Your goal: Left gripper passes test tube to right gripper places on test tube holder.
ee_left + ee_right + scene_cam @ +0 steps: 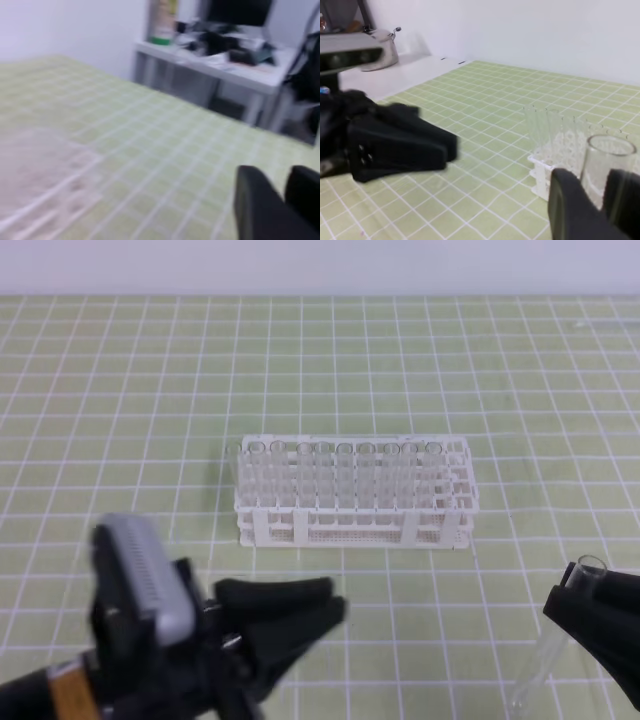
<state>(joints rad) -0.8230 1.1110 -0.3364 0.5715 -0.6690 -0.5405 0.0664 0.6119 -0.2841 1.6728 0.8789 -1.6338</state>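
a white test tube holder [355, 492] is seen standing on a green gridded bench [120, 380], with a row of clear tubes already upright in its front row and empty holes behind them and at its right end. in front of the holder and to its right, the right end effector [590, 615] is clenched on the test tube [555, 640], gripped just below its open rim; the tube hangs down slanted, mouth uppermost and leaning away from the holder, its lower end near the bench. in the right wrist view the tube's rim [609, 147] is seen between the two dark fingers [572, 200]. in front of the holder and to its left, the left end effector [325, 602] is seen clear of the tube with nothing between its jaws; whether those jaws are parted or closed cannot be told from the blurred views.

the handover is judged done, and the step in hand is judged to be carrying the tube to the holder. to do it well, the tube should first be brought upright, since a slanted tube would catch on the lattice. it should be lifted above the holder's top tier before being moved across, so the standing tubes are not struck. an empty hole should be chosen, the bottom of the tube centred over it, and the tube lowered straight through both tiers. the grip should be released only once the tube is seated.
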